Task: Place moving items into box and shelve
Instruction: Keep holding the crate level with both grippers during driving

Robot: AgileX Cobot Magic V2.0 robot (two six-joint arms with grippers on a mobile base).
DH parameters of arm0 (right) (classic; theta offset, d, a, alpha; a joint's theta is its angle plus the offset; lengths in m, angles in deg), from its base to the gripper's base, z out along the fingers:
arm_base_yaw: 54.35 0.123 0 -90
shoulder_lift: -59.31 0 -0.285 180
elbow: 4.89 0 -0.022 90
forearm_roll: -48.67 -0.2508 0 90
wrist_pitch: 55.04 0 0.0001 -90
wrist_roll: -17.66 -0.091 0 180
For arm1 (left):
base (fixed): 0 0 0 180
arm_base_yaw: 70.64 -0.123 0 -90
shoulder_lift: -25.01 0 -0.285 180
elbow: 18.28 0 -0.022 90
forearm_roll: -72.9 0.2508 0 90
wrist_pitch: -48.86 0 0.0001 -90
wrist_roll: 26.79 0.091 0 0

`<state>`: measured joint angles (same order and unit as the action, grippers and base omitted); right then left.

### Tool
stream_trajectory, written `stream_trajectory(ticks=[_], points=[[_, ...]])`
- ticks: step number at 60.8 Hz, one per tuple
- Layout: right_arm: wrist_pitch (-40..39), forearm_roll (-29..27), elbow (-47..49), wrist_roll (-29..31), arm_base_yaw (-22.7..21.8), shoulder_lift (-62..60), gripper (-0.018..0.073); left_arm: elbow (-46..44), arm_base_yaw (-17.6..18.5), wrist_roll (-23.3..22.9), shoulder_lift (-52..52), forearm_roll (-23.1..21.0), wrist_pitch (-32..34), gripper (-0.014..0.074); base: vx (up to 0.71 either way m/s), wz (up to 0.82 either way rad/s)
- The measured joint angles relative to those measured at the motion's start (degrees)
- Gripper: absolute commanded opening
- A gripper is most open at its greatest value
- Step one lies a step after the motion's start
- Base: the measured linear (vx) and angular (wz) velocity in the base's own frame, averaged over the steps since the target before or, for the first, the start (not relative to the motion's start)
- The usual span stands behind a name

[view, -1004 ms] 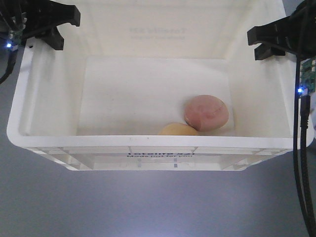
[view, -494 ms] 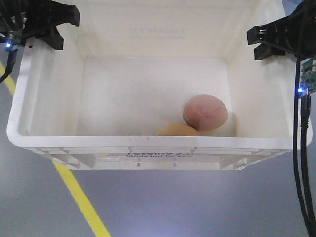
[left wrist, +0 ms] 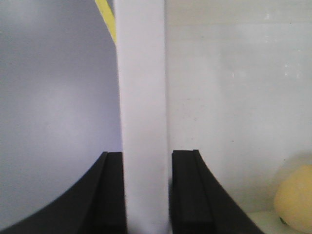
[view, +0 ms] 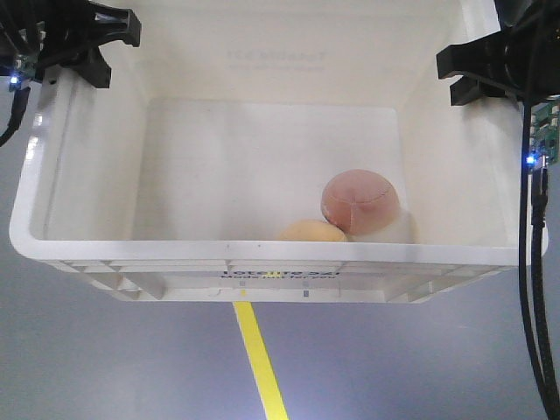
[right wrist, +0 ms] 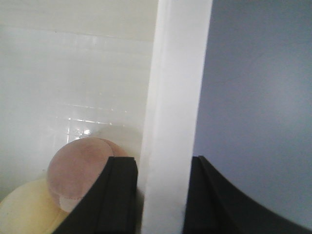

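Note:
The white box (view: 262, 254) hangs above the floor, held at both side walls. My left gripper (view: 87, 44) is shut on its left rim (left wrist: 141, 87), one finger on each side of the wall. At the opposite end, my right gripper (view: 477, 74) is shut on the right rim (right wrist: 180, 73) the same way. Both moving items lie inside at the front right: the pinkish-brown lump (view: 360, 201) (right wrist: 80, 168) rests against the pale yellow lump (view: 312, 231) (right wrist: 24, 209). Part of the yellow lump (left wrist: 294, 204) also shows in the left wrist view, low at the right.
Grey floor lies under the box. A yellow floor line (view: 260, 359) runs out from beneath its front wall. Black cables (view: 529, 289) hang down along the right side.
The yellow floor line came into view at the left and now lies under the box's middle. The pinkish-brown lump rolled slightly left, showing its seam. Both grips hold unchanged.

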<state>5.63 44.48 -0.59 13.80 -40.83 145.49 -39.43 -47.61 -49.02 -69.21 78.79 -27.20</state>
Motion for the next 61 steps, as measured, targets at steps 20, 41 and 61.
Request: stream_trajectory(ticks=[20,41,61], points=[[0.05,0.0,0.0,0.0,0.0,0.0,-0.0006,0.0,0.0,0.0,0.0,0.0,0.0,-0.0004,-0.12,0.49],[0.37,-0.31,0.0,0.0,0.0,0.0,-0.0006,0.0,0.0,0.0,0.04,0.08,-0.01,-0.0004,-0.07,0.28],[0.37,-0.1,0.0,0.0,0.0,0.0,-0.0006,0.0,0.0,0.0,0.04,-0.13,-0.01,-0.0004,0.02,0.02]])
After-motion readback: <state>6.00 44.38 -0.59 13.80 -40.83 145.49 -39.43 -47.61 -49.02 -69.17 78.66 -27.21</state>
